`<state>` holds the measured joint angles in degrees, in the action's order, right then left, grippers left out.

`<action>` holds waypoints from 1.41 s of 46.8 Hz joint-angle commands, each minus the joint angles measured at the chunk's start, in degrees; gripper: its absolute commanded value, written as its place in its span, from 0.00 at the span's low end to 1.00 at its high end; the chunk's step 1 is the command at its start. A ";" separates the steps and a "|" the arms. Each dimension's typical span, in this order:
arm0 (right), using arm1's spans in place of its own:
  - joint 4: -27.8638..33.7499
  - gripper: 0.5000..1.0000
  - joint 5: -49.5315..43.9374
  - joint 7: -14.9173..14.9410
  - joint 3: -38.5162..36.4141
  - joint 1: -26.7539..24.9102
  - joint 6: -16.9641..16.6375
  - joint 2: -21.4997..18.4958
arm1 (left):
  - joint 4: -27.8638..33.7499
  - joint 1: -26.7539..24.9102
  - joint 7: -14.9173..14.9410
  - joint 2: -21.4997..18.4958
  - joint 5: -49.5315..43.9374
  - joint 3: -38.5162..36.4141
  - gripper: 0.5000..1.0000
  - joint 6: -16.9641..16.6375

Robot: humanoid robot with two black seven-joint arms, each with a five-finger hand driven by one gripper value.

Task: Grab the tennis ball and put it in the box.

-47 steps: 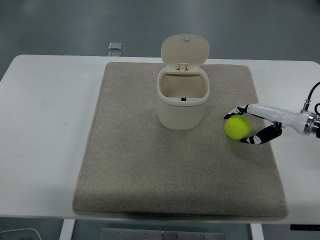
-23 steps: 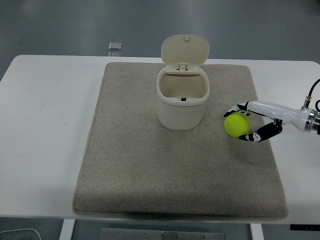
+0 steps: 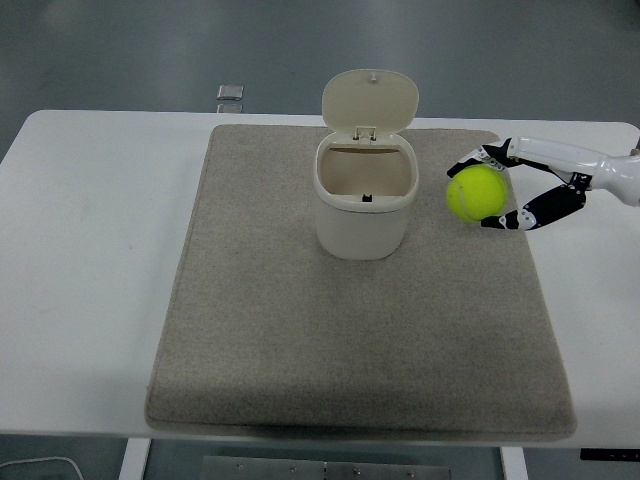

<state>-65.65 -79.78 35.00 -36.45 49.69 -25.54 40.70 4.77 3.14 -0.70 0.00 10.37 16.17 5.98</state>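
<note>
1. Ball is clamped in the right robot hand, right of centre frame, seemingly clear of the mat.
2. Pickup looks done.
3. Left to do: carry it leftward over the open box at upper centre, then release.

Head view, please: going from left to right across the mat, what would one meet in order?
Bare grey mat → cream bin with its lid open → tennis ball → right robot hand gripping the ball.
</note>
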 commanded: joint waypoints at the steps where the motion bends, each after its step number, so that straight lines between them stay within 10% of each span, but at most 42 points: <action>1: -0.79 0.00 0.50 0.00 -0.03 1.55 -0.39 -0.88 | -0.03 0.02 0.00 0.00 0.00 0.00 0.98 0.00; 16: -0.79 0.00 3.48 0.00 0.06 6.47 -3.02 -6.59 | -0.03 0.02 0.00 0.00 0.00 0.00 0.98 0.00; 31: 0.17 0.00 4.37 -7.67 0.76 7.62 -1.97 -13.80 | -0.03 0.02 0.00 0.00 0.00 0.00 0.98 0.00; 48: 1.58 0.00 4.46 -12.15 1.29 7.18 4.53 -14.86 | -0.03 0.02 0.00 0.00 0.00 0.00 0.98 0.00; 66: 1.67 0.60 4.63 -12.15 2.52 6.65 5.41 -14.86 | -0.03 0.02 0.00 0.00 0.00 0.00 0.98 0.00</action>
<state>-63.98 -75.20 22.85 -33.97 56.54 -20.76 25.80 4.75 3.14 -0.70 0.00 10.37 16.17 5.98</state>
